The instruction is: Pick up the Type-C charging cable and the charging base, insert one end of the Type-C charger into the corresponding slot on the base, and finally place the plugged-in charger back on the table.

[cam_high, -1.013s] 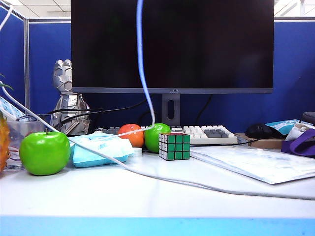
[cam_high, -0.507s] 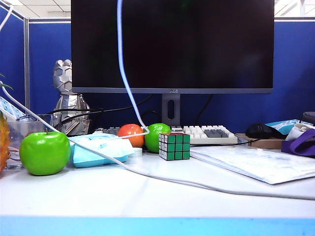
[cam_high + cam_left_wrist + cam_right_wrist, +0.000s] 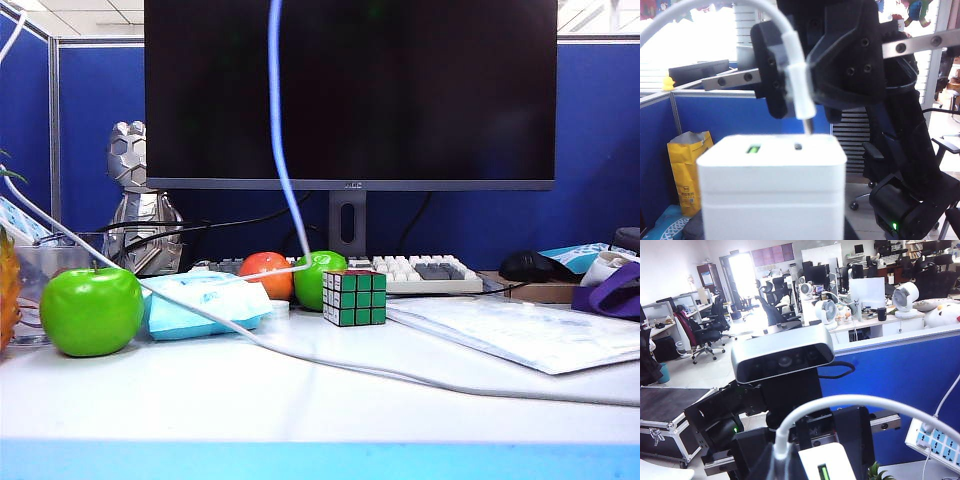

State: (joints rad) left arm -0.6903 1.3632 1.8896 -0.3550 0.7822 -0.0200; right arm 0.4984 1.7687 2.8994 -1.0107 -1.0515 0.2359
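White charging base (image 3: 772, 192) in left end effector meets right end effector (image 3: 799, 85) clamping Type-C charging cable (image 3: 799, 90) plug.

cluttered white desk with a light blue front edge

the table (image 3: 300, 405) carries a green apple (image 3: 91, 310) at the left, just beside a pale blue tissue pack (image 3: 205, 303). behind that sit an orange fruit (image 3: 265, 272) and a second green apple (image 3: 315, 277), with a rubik's cube (image 3: 354, 297) beside them. a thick greyish-white cable (image 3: 330, 362) crosses the top; a flat plastic packet (image 3: 520, 332) lies at the right, a keyboard (image 3: 420, 272) and monitor stand (image 3: 346, 226) at the back.
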